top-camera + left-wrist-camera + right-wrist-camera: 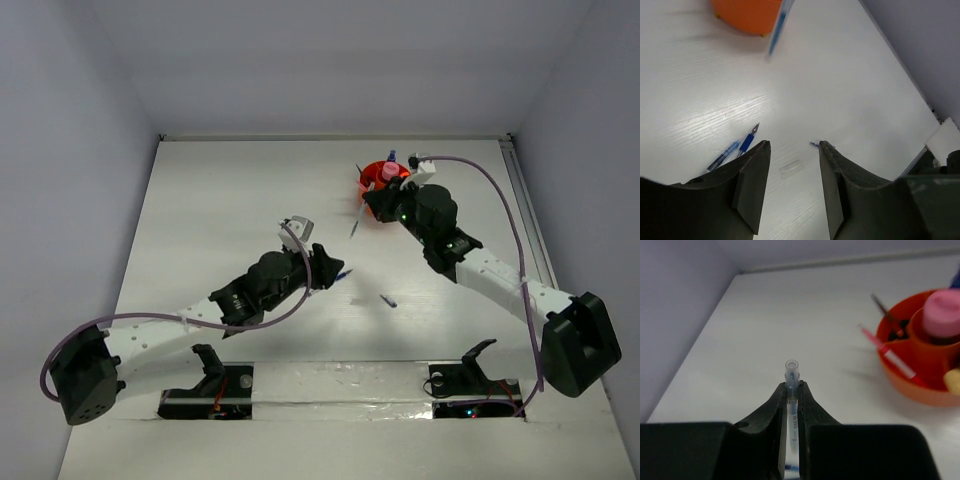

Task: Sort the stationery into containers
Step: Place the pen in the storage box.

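Orange plastic marks the tub [368, 180] near the back of the surface [220, 200], slightly right of centre. The right wrist view shows what it holds: a pink tube [942, 315] upright in a compartment and a red pen [892, 357] leaning over the rim. Only the left wrist view shows a clear cap [790, 168] lying between the parted fingers of the left end effector [792, 146], which grips nothing, with a blue pen [737, 150] just beside it. The left arm stretches low toward the middle. The right arm bends beside the tub, and the right end effector [792, 386] is clamped on a thin pen [791, 369] just left of the tub. Marks on its barrel are too blurred to read.
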`<state>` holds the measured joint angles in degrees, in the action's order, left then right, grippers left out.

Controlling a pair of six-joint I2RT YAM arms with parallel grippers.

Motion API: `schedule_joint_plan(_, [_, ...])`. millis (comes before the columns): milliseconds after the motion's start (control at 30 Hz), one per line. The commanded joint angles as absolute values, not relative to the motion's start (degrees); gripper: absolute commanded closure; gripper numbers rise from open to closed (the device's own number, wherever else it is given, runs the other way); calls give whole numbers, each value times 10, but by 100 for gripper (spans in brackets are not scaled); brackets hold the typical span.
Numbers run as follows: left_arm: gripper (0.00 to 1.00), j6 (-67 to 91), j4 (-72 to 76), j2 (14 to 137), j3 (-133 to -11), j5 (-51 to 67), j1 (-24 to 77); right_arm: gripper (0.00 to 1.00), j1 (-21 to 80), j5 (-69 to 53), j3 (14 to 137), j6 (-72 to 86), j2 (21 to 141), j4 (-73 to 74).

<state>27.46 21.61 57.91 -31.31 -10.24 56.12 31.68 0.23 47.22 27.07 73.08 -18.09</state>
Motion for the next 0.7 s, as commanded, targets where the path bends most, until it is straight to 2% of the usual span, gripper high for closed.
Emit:
schedule_joint_plan(0, [60,272,213,586,-285,-109,559,100,319,153,522,147,750,-221])
schedule_joint_plan(133, [66,280,203,600,-268,-121,554,100,319,219,554,81,790,-236])
schedule_joint_plan(300, [71,280,195,631,-272,-127,554,100,308,230,596,41,840,-253])
schedule_joint_plan(467, [82,266,190,655,-278,-133,554,100,301,253,623,-6,878,-270])
schedule_joint_plan(667, [83,258,184,672,-285,-142,548,100,289,260,646,-40,896,-284])
